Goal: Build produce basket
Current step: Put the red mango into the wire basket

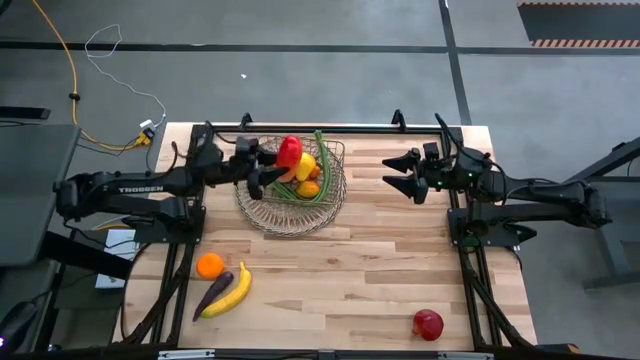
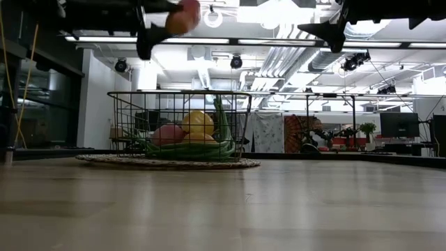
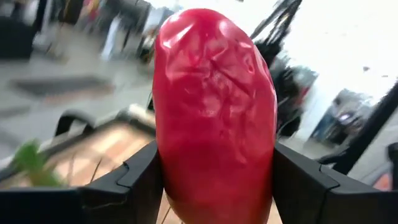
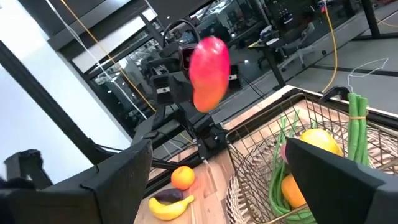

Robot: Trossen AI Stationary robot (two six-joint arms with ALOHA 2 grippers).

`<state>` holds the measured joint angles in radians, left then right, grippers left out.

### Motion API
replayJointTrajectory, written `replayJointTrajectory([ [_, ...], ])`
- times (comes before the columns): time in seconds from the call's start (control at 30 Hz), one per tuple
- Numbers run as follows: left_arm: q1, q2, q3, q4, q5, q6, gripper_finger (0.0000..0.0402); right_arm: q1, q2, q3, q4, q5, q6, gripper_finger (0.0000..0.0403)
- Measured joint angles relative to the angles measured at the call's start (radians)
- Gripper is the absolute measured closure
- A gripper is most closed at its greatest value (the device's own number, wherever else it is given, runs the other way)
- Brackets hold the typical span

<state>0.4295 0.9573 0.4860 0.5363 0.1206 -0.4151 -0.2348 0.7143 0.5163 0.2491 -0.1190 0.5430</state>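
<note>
Reading the high view from the left, we find the left arm (image 1: 130,187) reaching along the far side of the table (image 1: 380,270); its gripper (image 1: 272,166) is raised over the left rim of the basket (image 1: 262,208); the fingers are clamped on a red fruit (image 1: 289,151), an elongated, glossy piece. In the left wrist view we see that red fruit (image 3: 214,118) filling the gap between the two dark fingers (image 3: 134,180), pressed on both sides. In the low view the fruit (image 2: 181,17) hangs well above the basket (image 2: 125,115), clear of its contents.

The basket sits on the far half of the table, left of centre; inside it we identify long green beans (image 1: 322,165) leaning against the right wall, a lemon (image 1: 305,166), and an orange piece (image 1: 309,188) just beside the lemon.

Near the front left corner three items lie on the wood, outside the basket: an orange (image 1: 210,265); an eggplant (image 1: 213,294); a banana (image 1: 230,292) touching the eggplant.

Further right, an apple (image 1: 427,324) rests alone near the front edge, well apart from everything else.

At the far right, the right gripper (image 1: 408,175) hovers above the table beside the basket; its fingers are spread apart and hold nothing; the right wrist view confirms the wide gap.
</note>
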Motion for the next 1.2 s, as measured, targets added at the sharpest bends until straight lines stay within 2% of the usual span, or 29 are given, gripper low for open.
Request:
replayJointTrajectory([
  [0.13,0.017,0.025,0.12,-0.3,-0.014,-0.004,0.0179,0.0,0.0,0.0,-0.005,0.012,0.0,0.0045],
  [0.2,0.017,0.055,0.196,-0.482,-0.065,-0.023,0.0179,0.0,0.0,0.0,-0.005,0.012,0.001,0.0045],
  [0.3,0.015,0.104,0.311,-0.746,-0.137,-0.142,0.0179,0.0,0.0,0.0,-0.005,0.012,0.03,0.0045],
  [0.47,-0.008,0.223,0.439,-1.07,-0.243,-0.196,0.0179,0.0,0.0,0.0,-0.005,0.012,0.033,0.0045],
  [0.6,-0.013,0.298,0.465,-1.102,-0.333,-0.244,0.0174,0.0,0.0,0.0,-0.012,0.024,0.025,0.0045],
  [0.7,-0.013,0.341,0.466,-1.085,-0.34,-0.288,0.0166,0.0,0.001,0.0,-0.037,0.048,0.025,0.0045],
  [1.03,-0.017,0.425,0.466,-1.117,-0.217,-0.283,0.016,0.0,0.001,0.0,-0.104,0.059,0.025,0.0045],
  [1.2,-0.034,0.427,0.466,-1.121,-0.21,-0.223,0.0159,0.0,0.001,0.0,-0.118,0.059,0.025,0.0045],
])
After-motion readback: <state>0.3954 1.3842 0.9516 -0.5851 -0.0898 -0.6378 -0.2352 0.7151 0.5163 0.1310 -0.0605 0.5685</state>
